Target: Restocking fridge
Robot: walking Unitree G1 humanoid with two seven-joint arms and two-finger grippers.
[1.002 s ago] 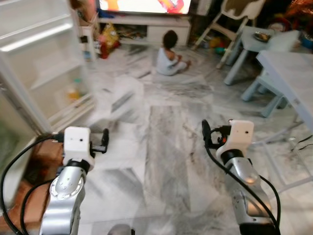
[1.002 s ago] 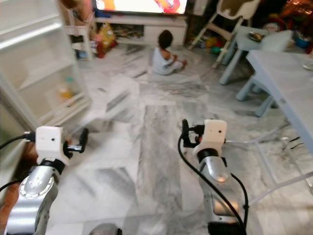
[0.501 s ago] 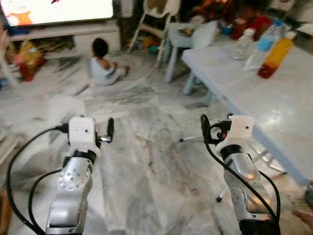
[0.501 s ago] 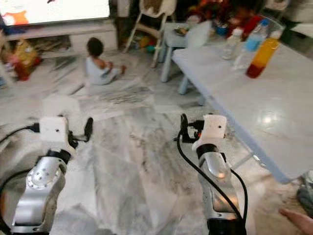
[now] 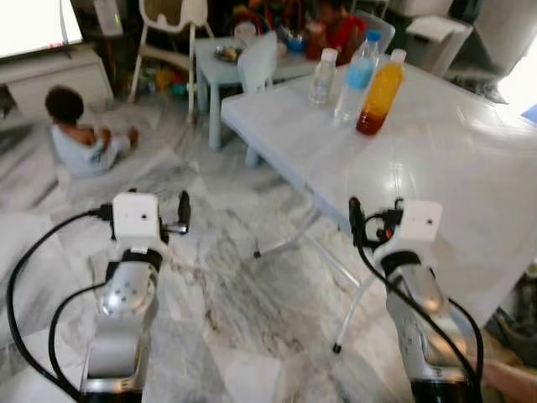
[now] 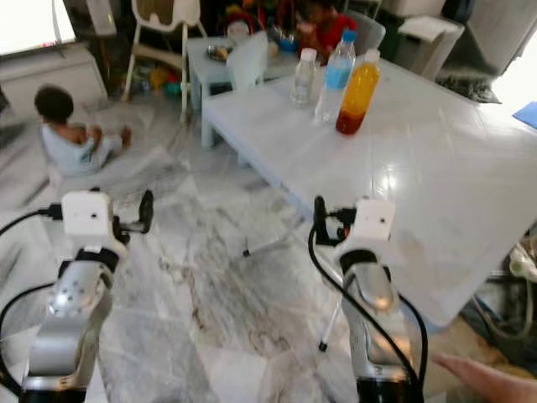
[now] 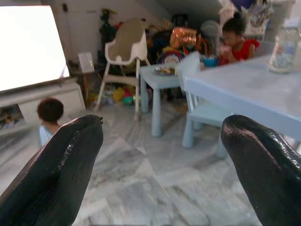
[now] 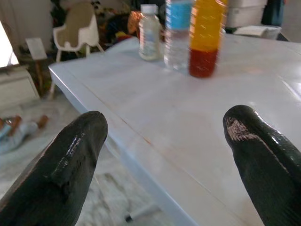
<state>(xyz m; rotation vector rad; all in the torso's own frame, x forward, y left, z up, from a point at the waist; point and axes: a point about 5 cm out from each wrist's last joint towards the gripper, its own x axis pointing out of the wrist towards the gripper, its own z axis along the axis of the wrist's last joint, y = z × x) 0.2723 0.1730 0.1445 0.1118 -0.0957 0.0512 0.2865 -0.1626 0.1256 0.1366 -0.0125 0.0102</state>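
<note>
Three bottles (image 6: 338, 77) noted on white desk (image 6: 436, 168), far right.
Left gripper (image 7: 162, 169) and right gripper (image 8: 164, 165) held released, nothing grasped.

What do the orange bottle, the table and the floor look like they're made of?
Orange bottle: probably clear plastic, since the two-tone liquid shows through. Table: white with a glossy finish, likely laminate or plastic, judging by the bright reflections. Floor: polished grey-veined marble or a marble-look tile.

A small child (image 5: 80, 138) sits on the marble floor (image 5: 243, 311) left of the big white table (image 5: 436, 159), near a high chair (image 5: 172, 34) and a little blue table (image 5: 220, 67).
</note>
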